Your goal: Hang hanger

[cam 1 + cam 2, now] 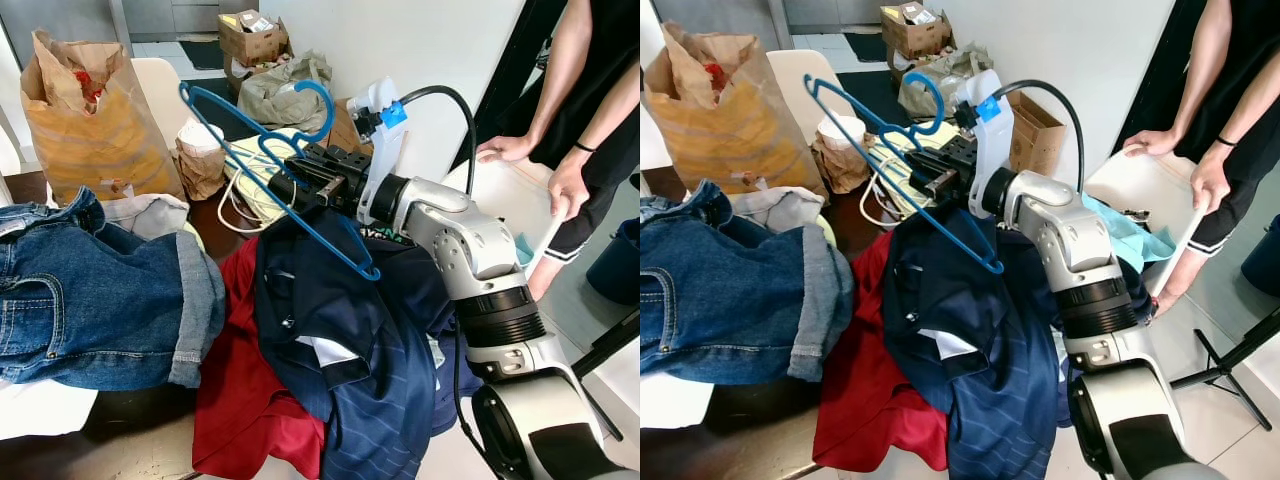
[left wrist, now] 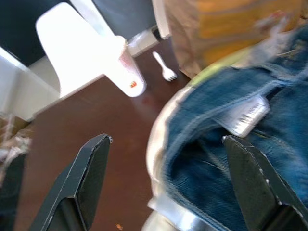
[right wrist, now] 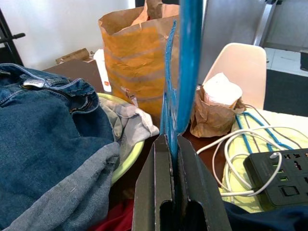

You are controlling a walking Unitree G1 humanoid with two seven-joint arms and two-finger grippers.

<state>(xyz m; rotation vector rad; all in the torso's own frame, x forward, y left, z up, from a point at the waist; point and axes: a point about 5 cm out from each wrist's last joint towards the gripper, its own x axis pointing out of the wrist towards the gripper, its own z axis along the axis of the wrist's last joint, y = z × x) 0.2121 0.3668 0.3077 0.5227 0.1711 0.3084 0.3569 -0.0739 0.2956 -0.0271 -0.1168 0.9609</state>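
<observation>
One thin blue plastic hanger (image 1: 270,165), tilted, clamped in the right pincer (image 1: 283,188); left pincer (image 2: 163,187) apart.

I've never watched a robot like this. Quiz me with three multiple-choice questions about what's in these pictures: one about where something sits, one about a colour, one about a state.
1. Where do the jeans lie?
A. on the robot's left side of the table
B. on the floor
C. inside the paper bag

2. What colour is the hanger?
A. white
B. blue
C. red

3. How do the right gripper's jaws stand?
A. wide open over the table
B. shut on the hanger
C. shut on a shirt

Answers:
1. A, they are spread left of the red garment and the navy shirt.
2. B, its frame is bright blue in both eye views.
3. B, the right wrist view shows the blue bar pinched between them.
</observation>
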